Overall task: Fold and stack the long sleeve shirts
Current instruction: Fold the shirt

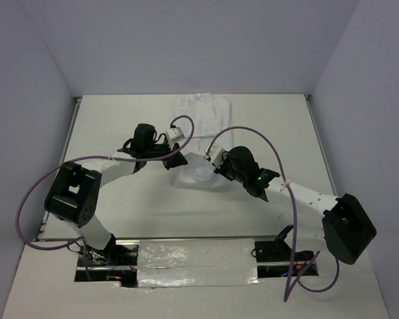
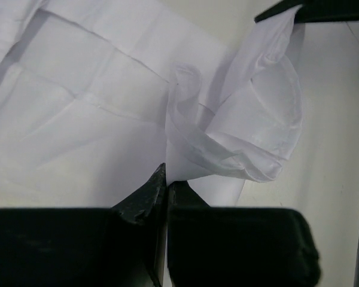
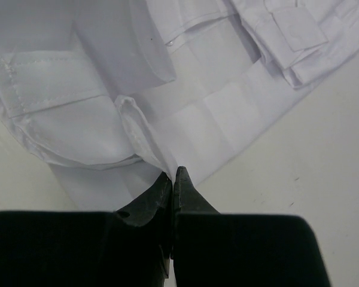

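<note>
Above the tabletop (image 1: 106, 126), the shirt (image 1: 198, 174), judged limp and light, is pinched edgewise between closed jaws of left gripper (image 2: 167, 177) and right gripper (image 3: 175, 176).

Reaches inward with both arms, pinching the shirt (image 2: 78, 119) with left end effector (image 2: 166, 177) and right end effector (image 3: 175, 178), jaws closed.

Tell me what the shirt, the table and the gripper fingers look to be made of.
Shirt: thin white woven cloth, probably cotton, matte; stitched seams, creases and soft folds show.
Table: hard, smooth white surface with no weave, perhaps laminate or painted board.
Fingers of the right gripper: black, matte, slightly rough at the edges; likely plastic or rubber, I cannot tell which.
</note>
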